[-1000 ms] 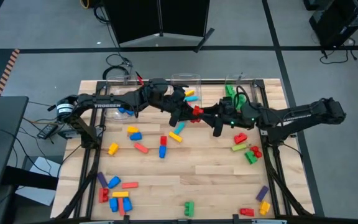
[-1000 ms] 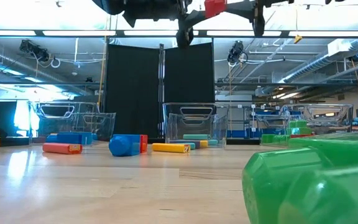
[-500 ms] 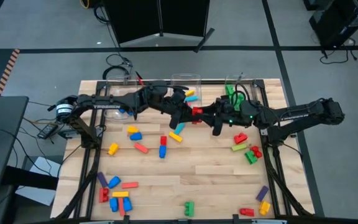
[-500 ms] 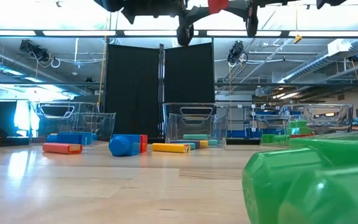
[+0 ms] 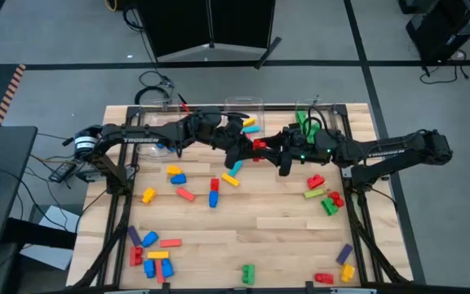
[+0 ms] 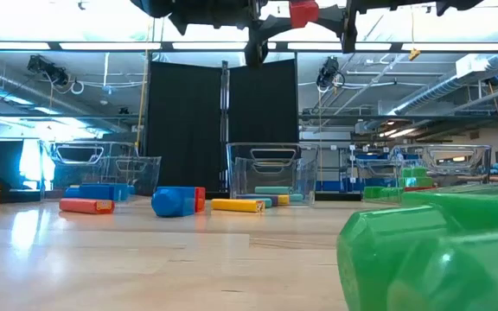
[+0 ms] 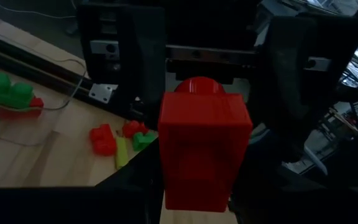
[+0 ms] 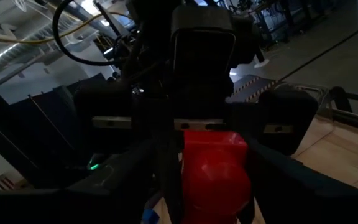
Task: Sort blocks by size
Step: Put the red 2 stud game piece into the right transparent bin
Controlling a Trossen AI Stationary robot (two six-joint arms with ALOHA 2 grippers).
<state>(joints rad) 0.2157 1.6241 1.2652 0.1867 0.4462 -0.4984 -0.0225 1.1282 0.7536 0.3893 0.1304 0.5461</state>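
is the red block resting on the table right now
No, in the low view the red block is up in the air near the top of the picture, held between the two grippers, well above the table.

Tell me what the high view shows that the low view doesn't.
Only the high view shows both arms whole, meeting over the table's middle, with loose blocks spread across the table, such as the green block near the front edge. Only the low view shows the middle clear bin side on, the room behind, and a big green block right at the lens. Both show the red block raised between the left gripper and the right gripper, well clear of the table.
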